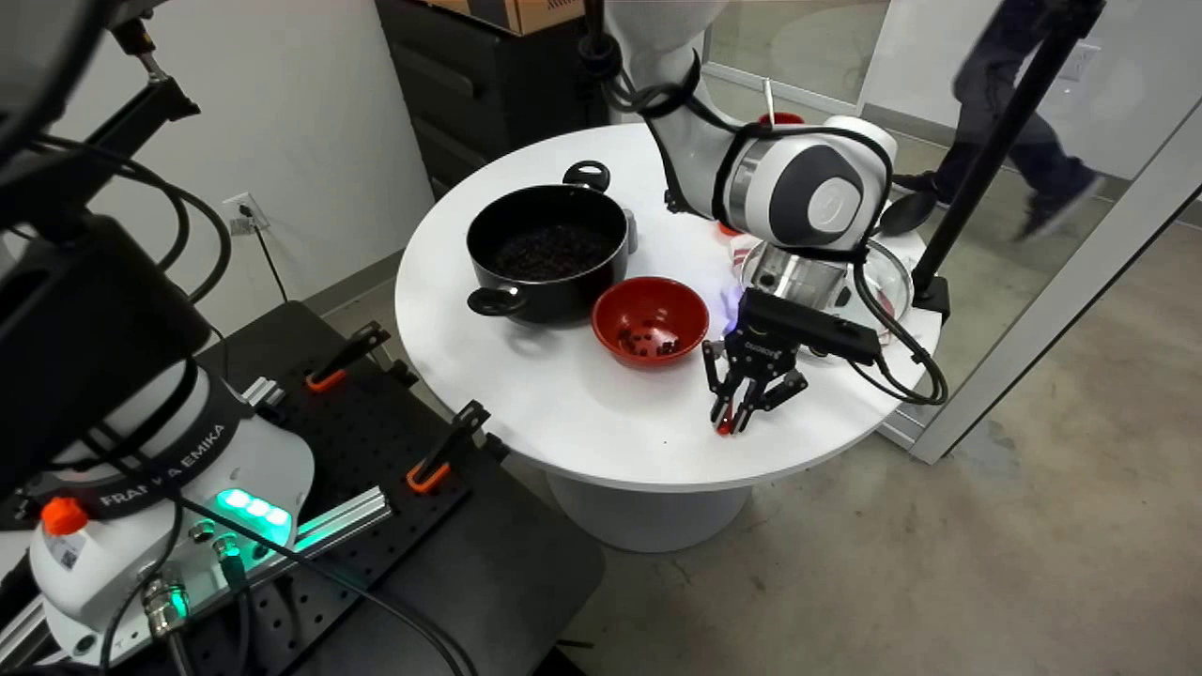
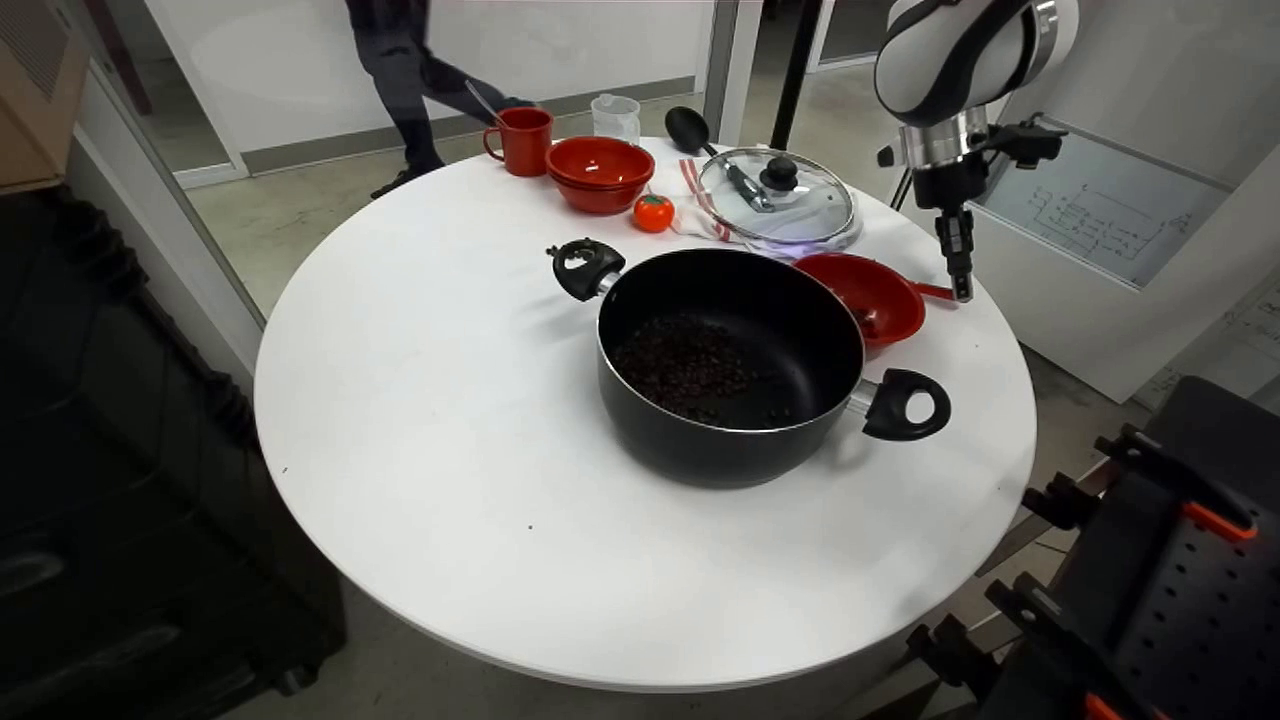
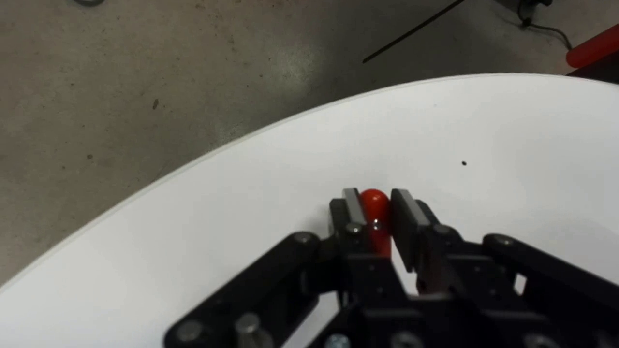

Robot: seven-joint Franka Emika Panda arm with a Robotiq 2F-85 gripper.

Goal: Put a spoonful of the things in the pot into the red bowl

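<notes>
Table (image 2: pixel 430 400): white, round. Directly on it: pot (image 2: pixel 700 455), red bowl (image 2: pixel 895 303) just beside, bowl stack (image 2: pixel 600 185), tomato (image 2: pixel 653 213), mug (image 2: pixel 526 145), cup (image 2: pixel 616 118), cloth (image 2: pixel 692 213).

1. In an exterior view, the pot (image 2: pixel 720 455) hides the near left side of the red bowl (image 2: pixel 890 300), which hides the left end of the red handle (image 2: pixel 936 291).
2. The dark bits (image 2: pixel 685 360) in the pot are too small to identify.
3. In the wrist view, the bottom edge cuts off the blurred gripper (image 3: pixel 376 205).
4. In an exterior view, the arm (image 1: pixel 784 192) hides much of the glass lid (image 1: pixel 892 272), and the top edge cuts off the person (image 1: pixel 986 84).
</notes>
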